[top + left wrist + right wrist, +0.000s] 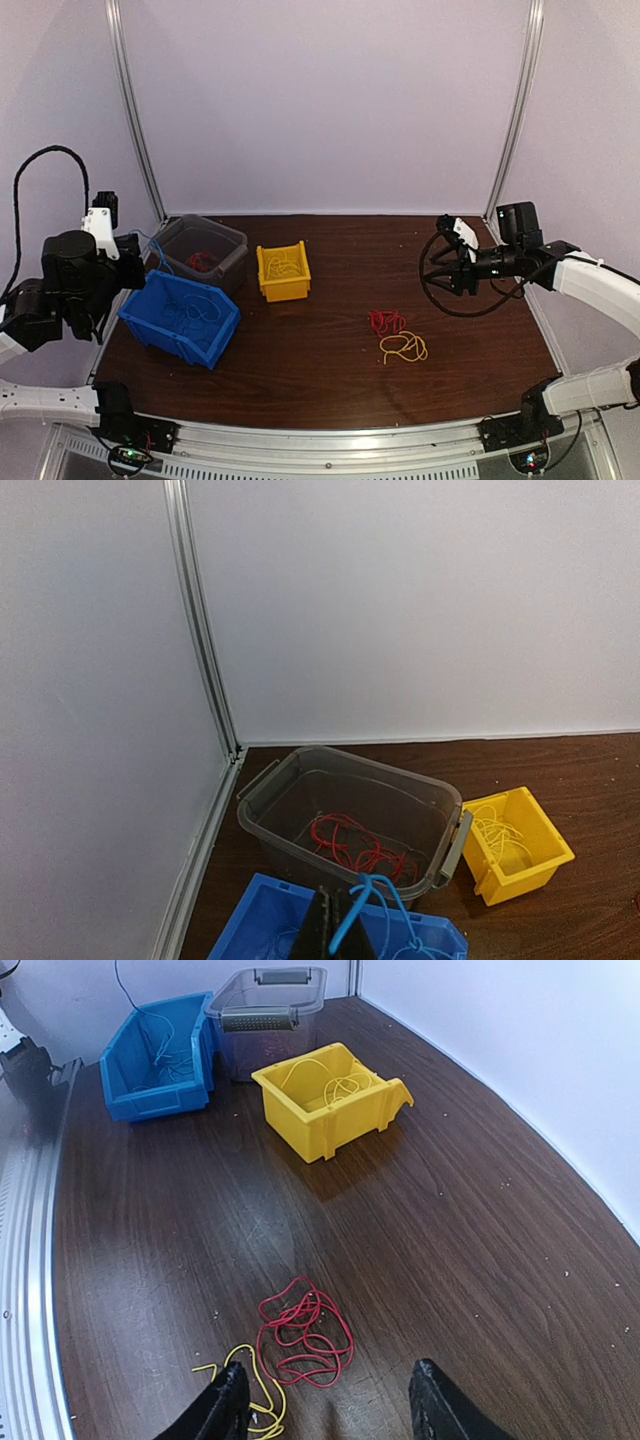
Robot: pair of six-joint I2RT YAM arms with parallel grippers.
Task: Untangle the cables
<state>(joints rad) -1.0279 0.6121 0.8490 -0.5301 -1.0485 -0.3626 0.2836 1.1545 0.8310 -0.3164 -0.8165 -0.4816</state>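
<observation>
My left gripper is shut on a blue cable and holds it above the blue bin; the strand loops down into that bin. In the top view the left gripper hangs by the bin's far left corner. A red cable and a yellow cable lie coiled on the table, touching at their edges. My right gripper stands open above them with nothing between its fingers. Seen from the top, the right gripper is raised to the right of the red cable and the yellow cable.
A grey tub holds red cable. A yellow bin holds pale yellow strands. The blue bin, grey tub and yellow bin cluster at the table's far left. White walls close the back and sides.
</observation>
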